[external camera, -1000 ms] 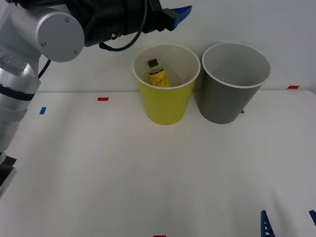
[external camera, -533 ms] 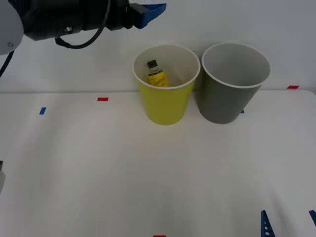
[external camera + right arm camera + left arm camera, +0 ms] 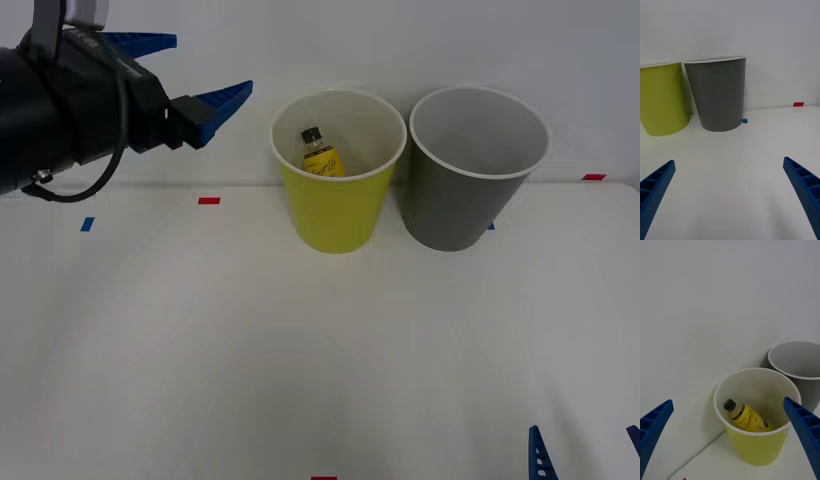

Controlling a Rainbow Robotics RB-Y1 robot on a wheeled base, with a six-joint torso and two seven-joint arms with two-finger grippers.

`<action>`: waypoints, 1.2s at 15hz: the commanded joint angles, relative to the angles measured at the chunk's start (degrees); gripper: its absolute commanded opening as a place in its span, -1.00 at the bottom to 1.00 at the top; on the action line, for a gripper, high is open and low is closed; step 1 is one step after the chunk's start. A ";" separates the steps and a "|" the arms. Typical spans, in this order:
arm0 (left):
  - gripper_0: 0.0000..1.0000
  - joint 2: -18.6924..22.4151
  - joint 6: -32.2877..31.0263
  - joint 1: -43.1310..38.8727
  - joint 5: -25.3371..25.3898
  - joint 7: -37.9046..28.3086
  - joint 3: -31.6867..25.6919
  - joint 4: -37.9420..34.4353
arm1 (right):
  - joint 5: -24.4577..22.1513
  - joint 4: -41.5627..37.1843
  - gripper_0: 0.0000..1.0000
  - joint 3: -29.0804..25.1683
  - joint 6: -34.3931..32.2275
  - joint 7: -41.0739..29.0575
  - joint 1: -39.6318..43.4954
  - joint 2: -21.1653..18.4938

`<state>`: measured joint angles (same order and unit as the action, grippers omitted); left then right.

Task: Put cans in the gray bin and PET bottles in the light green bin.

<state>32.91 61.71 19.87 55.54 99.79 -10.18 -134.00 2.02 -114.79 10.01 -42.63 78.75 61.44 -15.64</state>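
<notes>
Bottle in the green bin, both grippers empty

The bottle [image 3: 319,154] lies inside the light green bin [image 3: 336,215], leaning with its black cap up and toward the left, long axis slanted. The gray bin [image 3: 462,205] stands just right of it. The left gripper [image 3: 185,72] hovers high at the far left of the bins, fingers spread and empty, nearer the bottle than the right gripper [image 3: 585,445], which waits released at the near right.

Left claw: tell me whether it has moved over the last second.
Yes. The left claw, open, has drawn back leftward and lower, away from the light green bin, which stays put with the PET bottle inside.
</notes>
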 commanded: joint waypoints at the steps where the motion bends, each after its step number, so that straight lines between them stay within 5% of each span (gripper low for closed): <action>1: 1.00 -3.64 -0.01 -7.03 -0.43 0.59 -3.53 -4.95 | 0.00 0.00 1.00 0.00 0.00 0.00 0.00 0.00; 5: 1.00 -4.34 -5.28 -19.07 -0.52 0.32 -5.73 -10.67 | 0.00 0.00 1.00 0.00 0.00 0.00 0.00 0.00; 12: 1.00 -3.55 -38.51 -42.45 -8.52 0.41 4.55 -10.31 | 0.00 0.00 1.00 0.00 0.00 0.00 0.00 0.00; 18: 0.89 0.41 -67.42 -49.22 -11.33 0.67 16.24 2.43 | 0.00 0.00 1.00 0.00 0.00 0.00 0.00 0.00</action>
<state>31.86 0.19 -27.79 45.16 100.41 2.73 -135.77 2.02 -114.79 10.02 -42.63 78.75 61.43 -15.64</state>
